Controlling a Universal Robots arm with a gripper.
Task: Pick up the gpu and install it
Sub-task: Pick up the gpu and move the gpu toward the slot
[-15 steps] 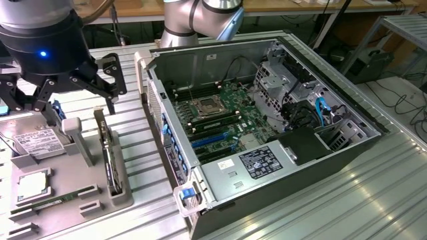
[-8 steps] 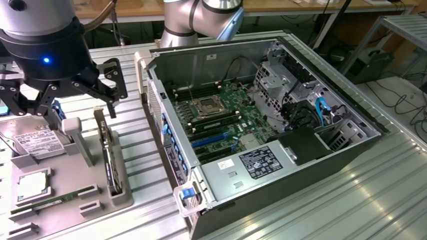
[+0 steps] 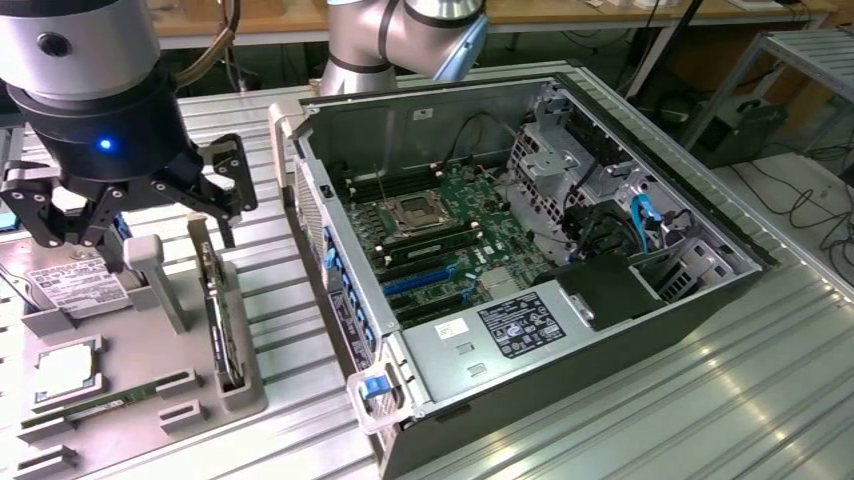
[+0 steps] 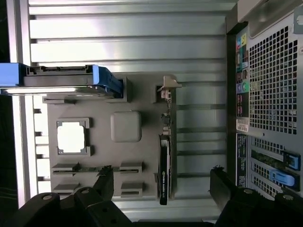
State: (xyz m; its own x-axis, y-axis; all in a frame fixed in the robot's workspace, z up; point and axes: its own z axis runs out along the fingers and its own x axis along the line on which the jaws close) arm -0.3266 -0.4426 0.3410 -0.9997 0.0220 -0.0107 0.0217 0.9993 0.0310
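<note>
Entry: gpu (image 3: pixel 220 310) stands on edge in grey holder (image 3: pixel 187 350) beside computer case (image 3: pixel 641 340); end effector (image 3: pixel 134 215) hovers above it, spread wide, empty; grip judged best squared across the card's flat faces.

Black claw (image 3: pixel 134 225) with a blue light (image 3: pixel 106 144); between its fingers the flat gpu card (image 4: pixel 164 175) shows a black edge, on a plain grey moulded tray (image 4: pixel 142 158).

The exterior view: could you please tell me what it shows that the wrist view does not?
Exterior view: the motherboard inside the open computer case. Wrist view: the case's back panel with ports and vent holes. Both: the gpu on edge in the grey holder, the hard drive, the open gripper.
</note>
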